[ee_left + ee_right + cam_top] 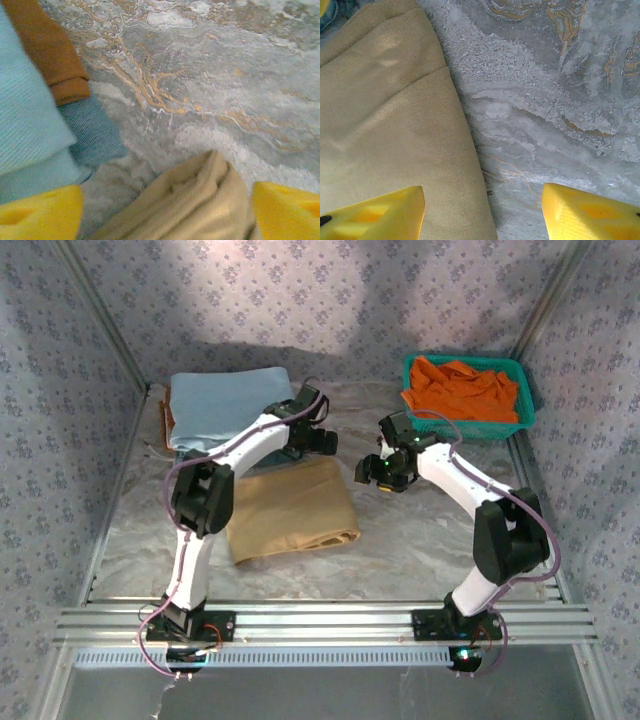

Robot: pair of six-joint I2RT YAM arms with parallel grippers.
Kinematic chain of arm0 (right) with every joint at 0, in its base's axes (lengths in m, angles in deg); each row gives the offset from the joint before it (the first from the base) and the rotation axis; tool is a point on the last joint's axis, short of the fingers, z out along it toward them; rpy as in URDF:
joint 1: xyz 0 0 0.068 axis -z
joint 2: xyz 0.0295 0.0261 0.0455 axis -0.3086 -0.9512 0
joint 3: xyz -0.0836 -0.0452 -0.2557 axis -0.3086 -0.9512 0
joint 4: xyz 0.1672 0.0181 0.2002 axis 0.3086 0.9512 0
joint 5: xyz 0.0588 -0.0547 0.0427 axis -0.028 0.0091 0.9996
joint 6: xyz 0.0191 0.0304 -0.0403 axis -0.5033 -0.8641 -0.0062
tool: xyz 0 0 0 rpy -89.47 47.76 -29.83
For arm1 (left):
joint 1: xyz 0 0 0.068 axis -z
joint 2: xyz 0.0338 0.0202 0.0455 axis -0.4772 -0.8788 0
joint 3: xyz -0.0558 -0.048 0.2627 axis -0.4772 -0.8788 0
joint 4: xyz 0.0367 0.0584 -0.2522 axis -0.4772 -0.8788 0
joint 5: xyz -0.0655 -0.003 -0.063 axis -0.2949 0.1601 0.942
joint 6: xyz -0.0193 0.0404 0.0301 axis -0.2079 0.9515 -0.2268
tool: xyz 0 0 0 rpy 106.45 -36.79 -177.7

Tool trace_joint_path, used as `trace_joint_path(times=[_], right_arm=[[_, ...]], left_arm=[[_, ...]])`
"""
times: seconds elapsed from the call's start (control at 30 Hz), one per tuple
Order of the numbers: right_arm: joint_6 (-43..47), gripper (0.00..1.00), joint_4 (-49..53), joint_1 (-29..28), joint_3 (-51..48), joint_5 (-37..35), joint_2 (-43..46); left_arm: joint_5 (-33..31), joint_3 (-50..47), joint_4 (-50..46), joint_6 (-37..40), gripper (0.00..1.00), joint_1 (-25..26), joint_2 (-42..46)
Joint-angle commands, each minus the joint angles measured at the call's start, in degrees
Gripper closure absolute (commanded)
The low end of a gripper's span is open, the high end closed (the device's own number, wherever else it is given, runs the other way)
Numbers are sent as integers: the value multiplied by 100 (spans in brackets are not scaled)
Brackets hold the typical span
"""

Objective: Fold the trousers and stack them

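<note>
The tan trousers (290, 510) lie folded into a rough rectangle on the table, between the two arms. My left gripper (322, 443) hovers over their far edge. In the left wrist view its yellow fingers (40, 212) stand wide apart, open, with a bunched corner of the trousers (200, 200) lying loose between them. My right gripper (368, 472) hangs just off the trousers' far right corner. It is open too: one finger (375, 215) is above the cloth's (385, 125) right edge, the other over bare table.
A stack of folded cloth with a light blue piece (225, 405) on top sits at the back left, close to my left gripper; brown (50, 50) and darker blue (95, 135) layers show beneath it. A green basket (522, 400) with an orange garment (460, 390) stands at the back right.
</note>
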Motion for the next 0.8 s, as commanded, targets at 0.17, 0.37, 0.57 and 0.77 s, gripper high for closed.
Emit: trace_joint_path(times=[0.17, 0.37, 0.57, 0.77], right_arm=[[365, 35, 15, -52, -19, 126, 118], [321, 30, -633, -56, -292, -452, 1063], [-58, 18, -2448, 93, -1138, -349, 1733], [47, 25, -2072, 539, -704, 1106, 927]], left_arm=[[-379, -2243, -17, -330, 0, -159, 3340], [-1883, -5080, 1442, -967, 1, -250, 6558], [-715, -6247, 1028, -1932, 0, -1604, 8222], [-1068, -6741, 362, -2343, 0, -2064, 8828]])
